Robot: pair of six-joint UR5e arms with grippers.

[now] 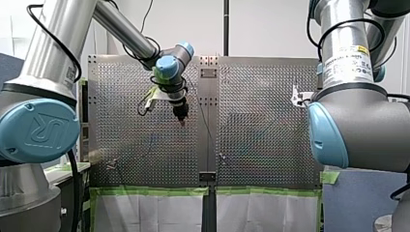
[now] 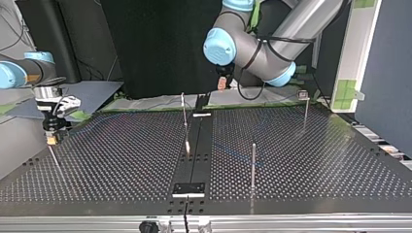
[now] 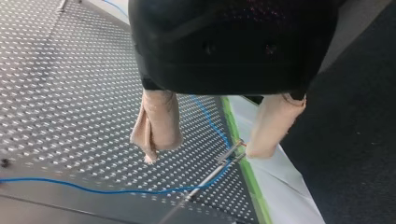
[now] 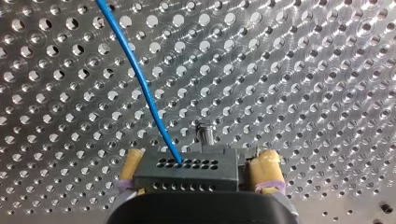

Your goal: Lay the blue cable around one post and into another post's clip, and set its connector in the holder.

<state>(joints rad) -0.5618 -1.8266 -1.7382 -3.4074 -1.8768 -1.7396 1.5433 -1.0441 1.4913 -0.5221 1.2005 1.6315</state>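
In the right wrist view a black connector (image 4: 187,170) with two rows of holes sits between the yellow pads of my right gripper (image 4: 200,158), held off the plate. The blue cable (image 4: 140,79) runs out of the connector over the perforated plate. A post (image 4: 205,133) stands end-on just ahead of the connector. My right gripper (image 2: 51,138) hangs low at the top view's left. My left gripper (image 3: 205,151) is open, its beige pads bare. It hovers over the cable (image 3: 116,190) and a clip post (image 3: 231,151). My left gripper (image 1: 182,118) shows mid-plate in the front view.
Thin posts (image 2: 253,165) (image 2: 183,109) (image 2: 305,109) stand on the perforated plate (image 2: 316,160). A black block (image 2: 189,189) lies on the dark centre strip near the top view's bottom edge. Green tape (image 3: 252,182) lines the plate's edge by my left gripper.
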